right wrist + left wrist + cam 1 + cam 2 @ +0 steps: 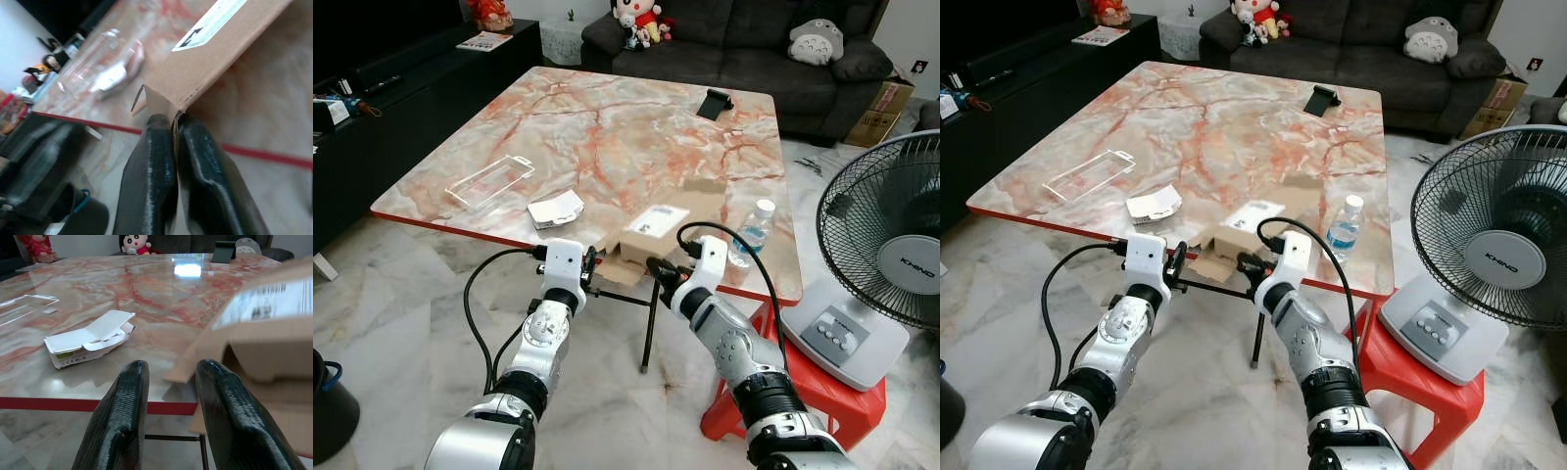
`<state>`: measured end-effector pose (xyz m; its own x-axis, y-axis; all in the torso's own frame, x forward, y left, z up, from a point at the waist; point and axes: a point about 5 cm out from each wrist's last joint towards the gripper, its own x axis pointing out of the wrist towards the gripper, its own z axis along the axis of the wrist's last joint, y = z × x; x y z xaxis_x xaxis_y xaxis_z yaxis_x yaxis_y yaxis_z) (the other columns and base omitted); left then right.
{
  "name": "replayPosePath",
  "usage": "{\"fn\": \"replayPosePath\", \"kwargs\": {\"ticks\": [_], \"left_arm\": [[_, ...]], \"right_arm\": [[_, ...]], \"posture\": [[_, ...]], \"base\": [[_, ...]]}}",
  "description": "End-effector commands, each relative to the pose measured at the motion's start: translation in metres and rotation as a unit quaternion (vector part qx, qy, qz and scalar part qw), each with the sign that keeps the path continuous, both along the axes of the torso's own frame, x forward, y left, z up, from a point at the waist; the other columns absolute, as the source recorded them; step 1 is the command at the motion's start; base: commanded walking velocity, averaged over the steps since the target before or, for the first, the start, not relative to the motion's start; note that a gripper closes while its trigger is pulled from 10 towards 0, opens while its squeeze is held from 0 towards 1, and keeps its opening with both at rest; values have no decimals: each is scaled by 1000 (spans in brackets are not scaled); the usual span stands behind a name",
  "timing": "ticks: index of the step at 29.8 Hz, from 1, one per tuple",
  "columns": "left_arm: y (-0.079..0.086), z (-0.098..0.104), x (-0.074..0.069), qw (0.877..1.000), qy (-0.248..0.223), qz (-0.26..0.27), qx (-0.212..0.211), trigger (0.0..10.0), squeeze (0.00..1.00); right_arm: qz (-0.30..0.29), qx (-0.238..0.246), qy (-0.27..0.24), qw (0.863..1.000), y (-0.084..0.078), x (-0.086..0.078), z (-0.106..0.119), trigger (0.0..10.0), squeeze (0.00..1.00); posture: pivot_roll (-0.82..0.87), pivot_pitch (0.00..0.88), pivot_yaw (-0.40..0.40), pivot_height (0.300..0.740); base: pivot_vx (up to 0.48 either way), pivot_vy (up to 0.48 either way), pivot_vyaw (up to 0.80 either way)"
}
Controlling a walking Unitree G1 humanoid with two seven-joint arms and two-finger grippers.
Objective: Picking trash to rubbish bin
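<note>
The cardboard box (651,235) lies open at the near edge of the tabletop (636,127), its flaps hanging past the red rim toward us, which is why we take it from the front. Our right pincer (173,128) is closed on one flap's edge, a pinch that looks meant to drag the box off the tabletop. Our left pincer (168,377) is spread, one finger just under a loose flap, not gripping, probably ready to steady the other side. Both forearms reach forward and slightly inward, wrists level with the rim. Beside the box lie a white crumpled carton (556,209) and a clear plastic tray (489,181); a water bottle (751,233) stands right of it.
</note>
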<state>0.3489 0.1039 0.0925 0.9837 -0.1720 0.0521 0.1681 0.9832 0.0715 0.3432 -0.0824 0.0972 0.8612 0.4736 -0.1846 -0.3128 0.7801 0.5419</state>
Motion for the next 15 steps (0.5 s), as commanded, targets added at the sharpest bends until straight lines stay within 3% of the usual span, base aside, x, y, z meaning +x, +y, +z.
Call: {"fn": "replayPosePath", "kwargs": {"ticks": [1,4,5,6,10,13,15], "left_arm": [[-2,1,2,1000,5,3,2,10000,0],[-2,1,2,1000,3,5,1,10000,0],[-2,6,4,1000,-8,8,-4,10000,0],[-2,6,4,1000,-8,8,-4,10000,0],[-4,15,6,1000,-29,7,-9,10000,0],[-5,23,9,999,-47,11,-12,10000,0],[-6,30,10,998,-66,7,-11,10000,0]], "right_arm": [[6,-23,-43,999,1,2,12,510,0],[6,-34,-53,998,1,3,14,510,0],[-18,-57,-114,992,-2,8,31,10000,0],[-18,-57,-114,992,-2,8,31,10000,0],[-47,-99,-200,974,-7,11,53,10000,0],[-85,-91,-229,966,-12,11,64,10000,0],[-85,-142,-263,950,-12,9,64,10000,0]], "posture": [[-155,0,-45,740],[-155,0,-45,740],[-155,0,-45,740],[-155,0,-45,740],[-156,0,-43,740],[-156,0,-43,740],[-159,0,-41,740]], "base": [[0,0,0],[0,0,0],[0,0,0],[0,0,0],[0,0,0],[0,0,0],[0,0,0]]}}
